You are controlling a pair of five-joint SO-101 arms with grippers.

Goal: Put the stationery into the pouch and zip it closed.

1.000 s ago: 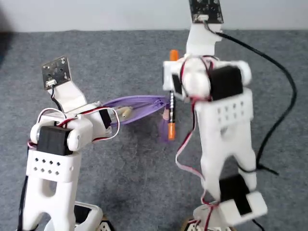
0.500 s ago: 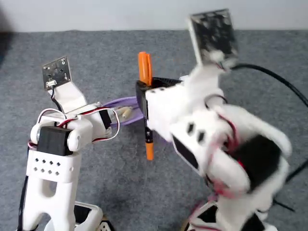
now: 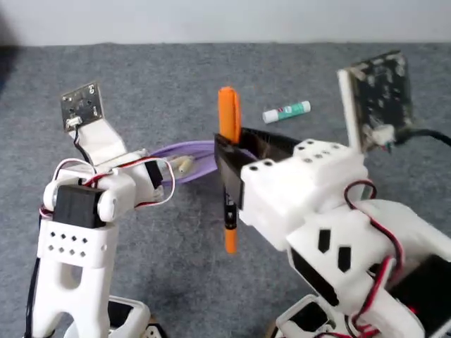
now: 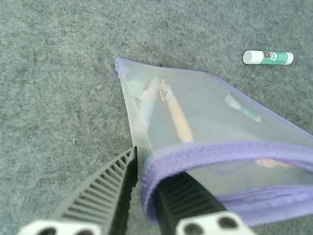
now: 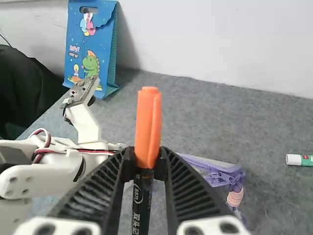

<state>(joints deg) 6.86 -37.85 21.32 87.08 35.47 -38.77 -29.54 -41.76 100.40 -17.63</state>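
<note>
A clear mesh pouch (image 4: 205, 127) with a purple zip edge (image 3: 189, 151) lies on the grey carpet; pencils show inside it. My left gripper (image 4: 144, 183) is shut on the pouch's purple rim at one corner. My right gripper (image 5: 145, 161) is shut on a black marker with orange caps (image 3: 228, 190), held upright above the carpet near the pouch's open end. In the right wrist view the marker (image 5: 146, 147) stands between the fingers with the pouch (image 5: 215, 171) below. A glue stick (image 3: 286, 111) with a green label lies loose on the carpet beyond the pouch, also in the left wrist view (image 4: 268, 58).
A blue gift bag (image 5: 92, 44) leans against the white wall at the carpet's far edge. The left arm's body (image 5: 49, 161) sits beside the pouch.
The right arm rose and shifted a little, carrying the marker higher, still near the pouch's end. The glue stick became visible. The left arm held still.
</note>
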